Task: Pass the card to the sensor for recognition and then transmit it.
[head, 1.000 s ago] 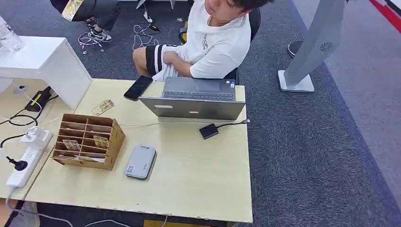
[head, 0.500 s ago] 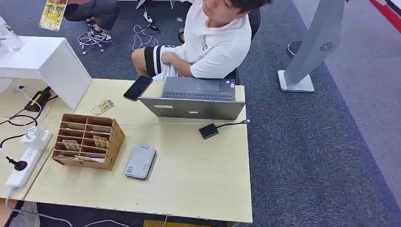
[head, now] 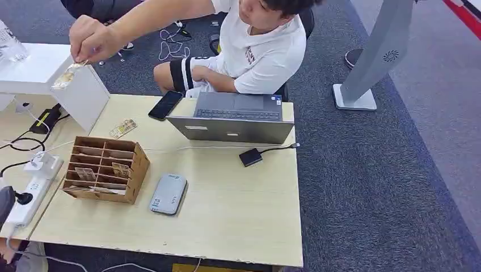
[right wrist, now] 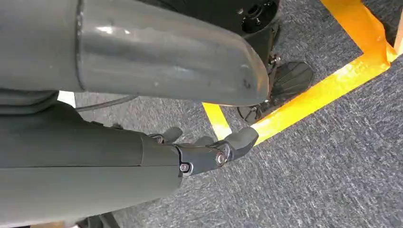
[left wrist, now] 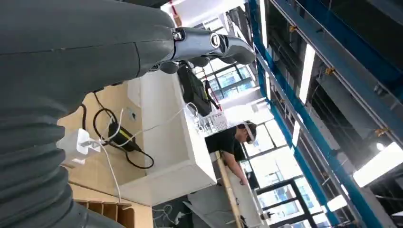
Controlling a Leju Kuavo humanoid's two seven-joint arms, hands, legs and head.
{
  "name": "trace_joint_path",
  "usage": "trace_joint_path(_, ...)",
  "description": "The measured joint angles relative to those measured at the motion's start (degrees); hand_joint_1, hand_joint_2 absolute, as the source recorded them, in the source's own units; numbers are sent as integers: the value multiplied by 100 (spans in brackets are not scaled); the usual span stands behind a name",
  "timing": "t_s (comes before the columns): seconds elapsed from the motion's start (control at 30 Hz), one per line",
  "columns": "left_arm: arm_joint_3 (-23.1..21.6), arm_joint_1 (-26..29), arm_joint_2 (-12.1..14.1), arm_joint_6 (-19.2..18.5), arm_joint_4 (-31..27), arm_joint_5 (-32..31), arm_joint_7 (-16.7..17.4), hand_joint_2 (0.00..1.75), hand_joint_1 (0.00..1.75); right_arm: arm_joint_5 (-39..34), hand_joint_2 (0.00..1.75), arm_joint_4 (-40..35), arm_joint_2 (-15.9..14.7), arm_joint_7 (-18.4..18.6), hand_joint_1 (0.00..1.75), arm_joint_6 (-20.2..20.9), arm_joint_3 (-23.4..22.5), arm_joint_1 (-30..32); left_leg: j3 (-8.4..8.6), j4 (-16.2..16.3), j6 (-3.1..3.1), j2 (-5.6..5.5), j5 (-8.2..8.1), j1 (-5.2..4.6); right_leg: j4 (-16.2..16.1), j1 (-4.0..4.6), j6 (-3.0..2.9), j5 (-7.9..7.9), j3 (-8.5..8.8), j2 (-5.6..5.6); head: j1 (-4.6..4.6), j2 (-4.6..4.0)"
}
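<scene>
Meanwhile the wooden organizer point(head: 105, 169) holds cards point(head: 121, 169); each robot hand point(left wrist: 209, 45) point(right wrist: 209, 152) holds nothing.

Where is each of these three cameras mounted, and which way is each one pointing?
Head view: high on the robot, looking down at the table, card rack, laptop and a seated person holding a card.
Left wrist view: behind the left hand, tilted up toward the ceiling lights, past a white box.
Right wrist view: behind the hanging right hand, facing carpet and yellow tape.
Shared: head and left wrist views both show the white box and card rack.
</scene>
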Motion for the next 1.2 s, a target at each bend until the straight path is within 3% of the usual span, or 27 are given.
trace_joint_path(0.33, -903, -761, 629, 610, 767, -1364, 608, 175, 0, 236, 0, 15, 18, 109, 0, 79, 166, -28, 0, 0, 0, 0, 4, 1, 1, 0, -1, 1, -1, 2, -2, 0)
trace_joint_path(0.97, -2720, -2323, 1560, 1709, 2495, -3797, 1742, 175, 0, 651, 0, 44, 66, 288, 0, 188, 481, -60, -1, 2, -3, 6, 7, 1, 5, 0, -1, 3, -3, 8, 0, 0)
trace_joint_path(1.0, -2821, -2404, 1608, 1772, 2596, -3935, 1820, 175, 175, 664, 0, 44, 70, 295, 0, 188, 505, -63, -1, 2, -4, 6, 7, 1, 5, 0, -2, 3, -3, 9, 0, 0)
trace_joint_path(1.2, -3385, -2848, 1907, 2150, 3145, -4665, 2185, 175, 175, 789, 0, 44, 83, 350, 0, 199, 601, -65, -1, 2, -4, 9, 7, 1, 7, 0, -6, 6, -6, 12, 2, 0)
